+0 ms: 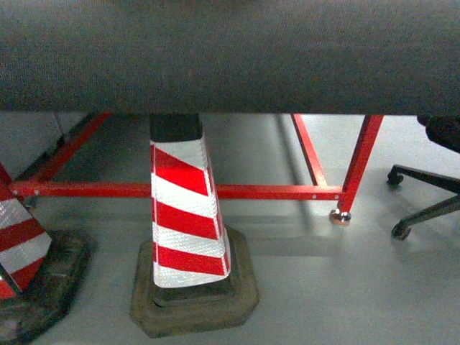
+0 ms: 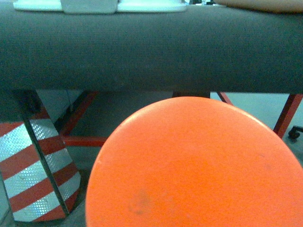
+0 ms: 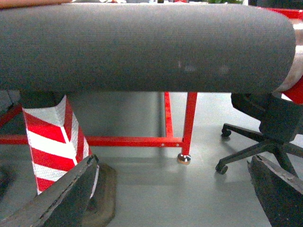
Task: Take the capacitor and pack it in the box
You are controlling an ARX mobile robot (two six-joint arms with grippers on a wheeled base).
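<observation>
Facing the counter (image 1: 230,57) edge from below; packing not started.
Right tool (image 3: 170,189) is spread open, empty. Left tool state cannot be told: orange dome (image 2: 194,165) blocks it. Capacitor unseen; a white lid (image 2: 99,5) edge, possibly the box's, sits atop the counter.

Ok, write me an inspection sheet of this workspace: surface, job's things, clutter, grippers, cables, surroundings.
Surface: the grey padded table edge fills the top of every view; the tabletop is barely seen.
Job's things: likely the box, only a white top with a grey latch showing over the edge; capacitor, nothing seen.
Clutter: an orange round thing blocks the left wrist view; a tan thing lies on the table.
Grippers: right gripper open, empty, below table level; left not in view.
Cables: nothing seen.
Surroundings: striped post, red frame, office chair, grey floor.
</observation>
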